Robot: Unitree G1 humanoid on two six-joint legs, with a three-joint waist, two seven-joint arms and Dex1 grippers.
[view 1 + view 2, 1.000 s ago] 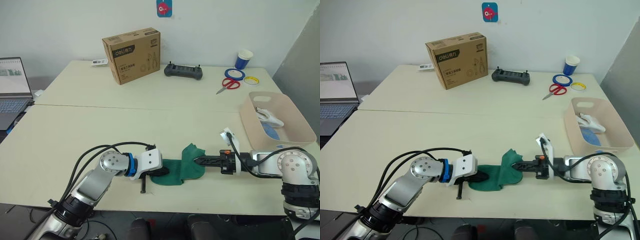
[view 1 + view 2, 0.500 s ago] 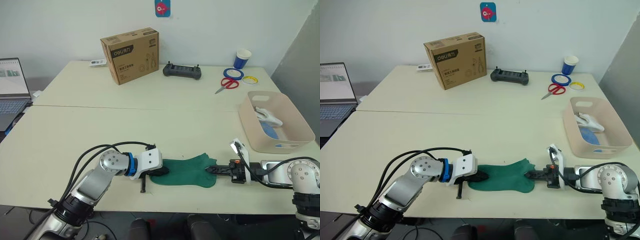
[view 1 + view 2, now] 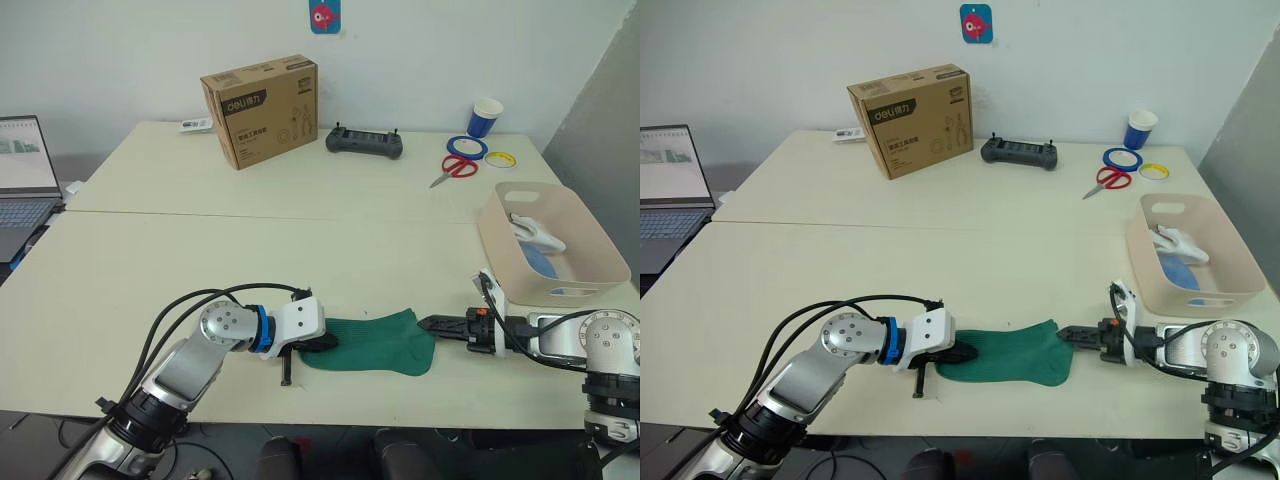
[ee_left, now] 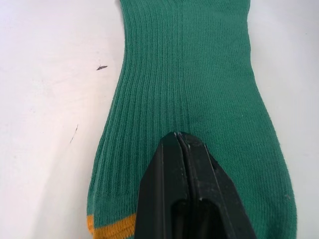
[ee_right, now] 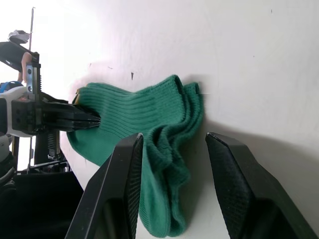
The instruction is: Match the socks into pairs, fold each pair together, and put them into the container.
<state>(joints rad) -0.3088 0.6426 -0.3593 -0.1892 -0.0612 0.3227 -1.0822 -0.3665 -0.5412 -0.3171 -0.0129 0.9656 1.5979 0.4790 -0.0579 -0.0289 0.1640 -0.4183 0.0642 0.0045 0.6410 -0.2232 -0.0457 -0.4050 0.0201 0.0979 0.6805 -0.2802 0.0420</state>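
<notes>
The green socks [image 3: 372, 341] lie flat on the counter [image 3: 200, 260], near the front edge, between the two arms. They look like two socks stacked, w/ the long way running left to right. The left gripper [image 3: 325, 342] has its jaws pressed together on the toe end, pinning it down; in the left wrist view the black tips sit on the ribbed cloth by an orange-yellow band. The right gripper [image 3: 432, 323] is just beside the cuff end, jaws partly open and holding nothing. In the right wrist view the cuffs lie right between the two tips. So the right arm is nearer the loose end, and I think it should grab there and fold toward the left.

The cloth is soft, knit, ribbed, a bit bunchy at the cuffs. The container [image 3: 600, 266] is a smooth pale basin w/ round corners, off to the right, w/ white and blue socks already inside.
</notes>
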